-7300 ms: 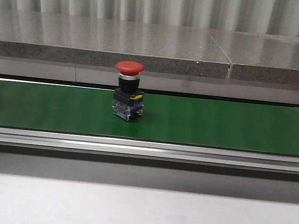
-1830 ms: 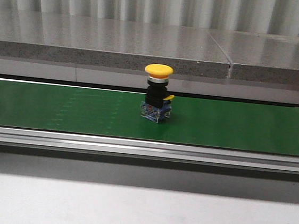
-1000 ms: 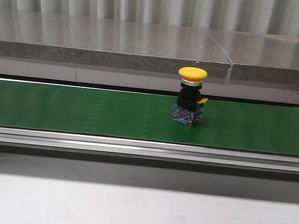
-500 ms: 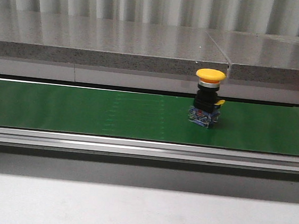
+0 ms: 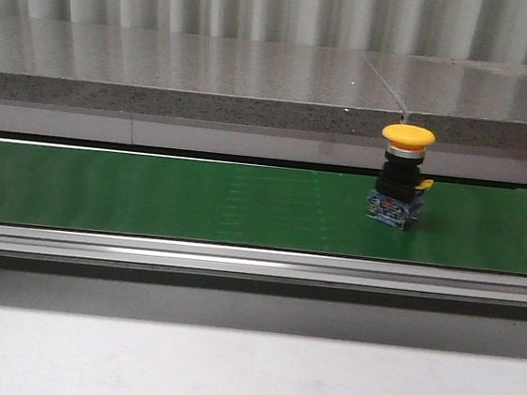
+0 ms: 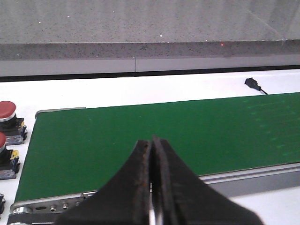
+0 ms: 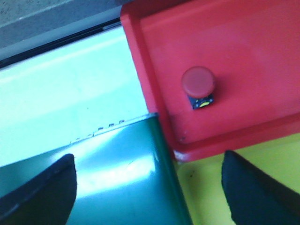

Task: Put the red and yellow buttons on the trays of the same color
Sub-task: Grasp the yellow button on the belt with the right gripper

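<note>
A yellow button (image 5: 402,189) stands upright on the green belt (image 5: 197,200), right of centre in the front view. In the right wrist view a red button (image 7: 198,85) sits in the red tray (image 7: 243,42), and a strip of the yellow tray (image 7: 220,187) lies beside it at the belt's end (image 7: 122,178). My right gripper (image 7: 148,187) hangs open over that belt end and the yellow tray's edge, nothing between its fingers. My left gripper (image 6: 152,180) is shut and empty over the belt's other end (image 6: 140,131). Two red buttons (image 6: 8,117) (image 6: 3,154) wait beside that end.
A grey stone ledge (image 5: 191,77) runs behind the belt, and a metal rail (image 5: 238,261) along its front. A small black connector (image 6: 253,84) lies on the white table beyond the belt.
A red button stood on the belt 7.3 s ago and is gone from the front view. The yellow button has ridden steadily rightward along the belt.
</note>
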{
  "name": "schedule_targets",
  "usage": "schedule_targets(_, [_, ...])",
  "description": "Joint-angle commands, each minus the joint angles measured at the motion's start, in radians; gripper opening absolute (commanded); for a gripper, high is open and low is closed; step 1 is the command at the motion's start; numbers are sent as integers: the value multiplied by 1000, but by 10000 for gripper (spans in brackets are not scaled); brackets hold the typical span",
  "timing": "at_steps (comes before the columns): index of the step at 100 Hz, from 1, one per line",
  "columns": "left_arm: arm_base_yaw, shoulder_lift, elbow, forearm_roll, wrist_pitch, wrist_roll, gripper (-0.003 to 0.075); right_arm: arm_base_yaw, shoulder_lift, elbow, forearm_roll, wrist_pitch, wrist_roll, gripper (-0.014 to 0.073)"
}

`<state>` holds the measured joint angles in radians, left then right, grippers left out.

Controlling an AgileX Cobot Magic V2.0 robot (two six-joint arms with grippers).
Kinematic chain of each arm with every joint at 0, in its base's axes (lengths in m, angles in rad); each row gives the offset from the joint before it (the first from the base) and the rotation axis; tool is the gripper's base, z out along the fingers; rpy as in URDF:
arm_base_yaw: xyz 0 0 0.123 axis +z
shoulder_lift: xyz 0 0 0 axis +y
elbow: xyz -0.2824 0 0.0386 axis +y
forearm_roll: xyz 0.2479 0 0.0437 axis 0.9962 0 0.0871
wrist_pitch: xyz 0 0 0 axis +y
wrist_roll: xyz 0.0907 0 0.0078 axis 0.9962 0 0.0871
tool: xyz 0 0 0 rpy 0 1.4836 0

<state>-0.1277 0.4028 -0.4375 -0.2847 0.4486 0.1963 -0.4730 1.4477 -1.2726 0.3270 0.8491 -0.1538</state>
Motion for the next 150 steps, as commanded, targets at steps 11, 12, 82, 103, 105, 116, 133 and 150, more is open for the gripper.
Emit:
schedule_targets(11, [-6,7,-26,-19,-68,1,-20,85,-174,110,33,-30,-51,622])
schedule_targets(12, [-6,7,-26,-19,-68,1,-20,90,-178,114,33,-30,-55,622])
schedule_targets(82, [-6,7,-26,-19,-68,1,-20,460,-74,167,33,74,-259,622])
schedule_targets(103, [-6,7,-26,-19,-68,1,-20,511,-12,165,33,-21,-271,622])
schedule_targets(105, [-6,7,-26,-19,-68,1,-20,515,-6,165,33,-27,-271,622])
schedule_targets(116, [-6,7,-26,-19,-68,1,-20,524,27,163,33,-59,-272,622])
schedule_targets(133, [-6,7,-26,-19,-68,1,-20,525,66,163,34,-109,-272,606])
schedule_targets(150, [-6,7,-26,-19,-68,1,-20,525,91,163,37,-172,-272,444])
